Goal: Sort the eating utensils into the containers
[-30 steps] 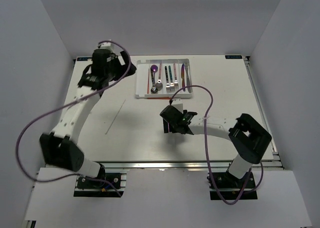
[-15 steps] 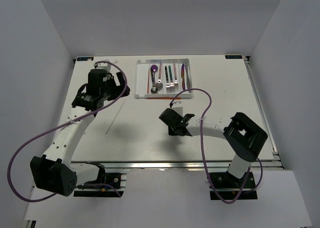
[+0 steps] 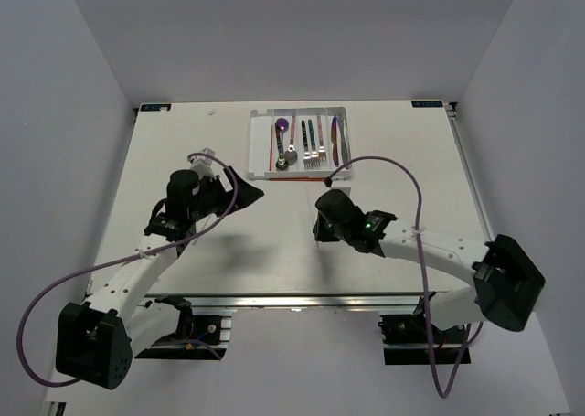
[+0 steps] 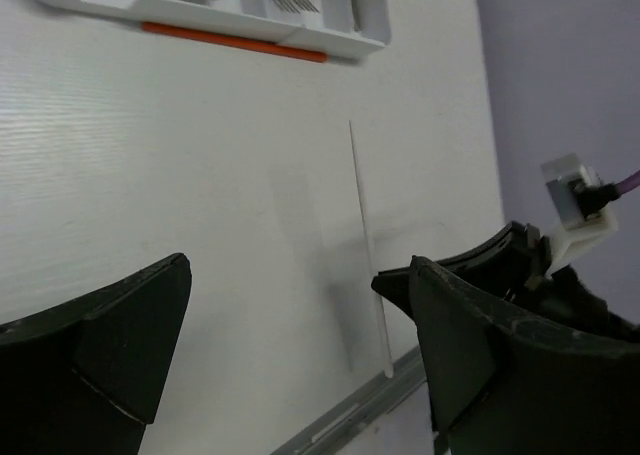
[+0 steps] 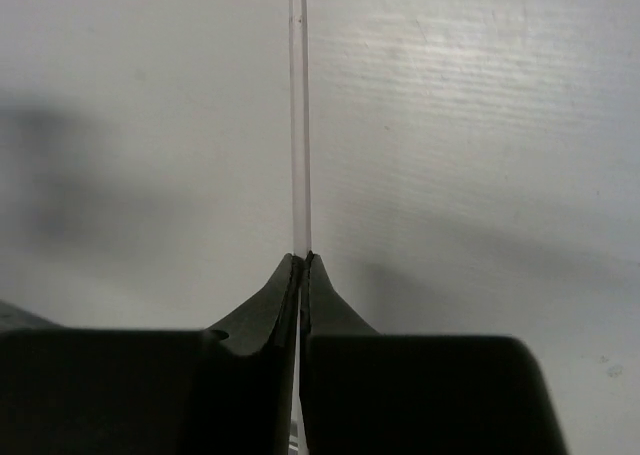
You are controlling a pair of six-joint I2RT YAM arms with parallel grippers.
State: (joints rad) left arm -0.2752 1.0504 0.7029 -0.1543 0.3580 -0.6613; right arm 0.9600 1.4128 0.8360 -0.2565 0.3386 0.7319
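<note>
My right gripper [image 5: 301, 260] is shut on a thin clear chopstick [image 5: 298, 105] that runs straight out ahead of the jaws over the white table. From above, that gripper [image 3: 322, 226] is at mid-table, below the containers, a white divided tray [image 3: 256, 146]. In the tray lie spoons [image 3: 283, 163], forks [image 3: 311, 155], a knife [image 3: 336, 137] and a red chopstick [image 3: 272, 142]. An orange chopstick [image 4: 235, 41] lies on the table along the tray's [image 4: 340, 40] near rim. My left gripper [image 3: 239, 189] hangs wide open and empty left of the right one. Its wrist view [image 4: 300, 375] shows the clear chopstick [image 4: 365, 245] ahead.
The table's near metal rail [image 4: 340, 420] runs just past the clear chopstick's end. The right arm's cable and white connector [image 4: 575, 195] are close to my left gripper's right finger. Grey walls enclose the table on three sides.
The right jaws closed on the clear chopstick. The left arm swung from the far left corner down toward mid-table, its gripper staying open. The right arm's elbow swept out to the right.
</note>
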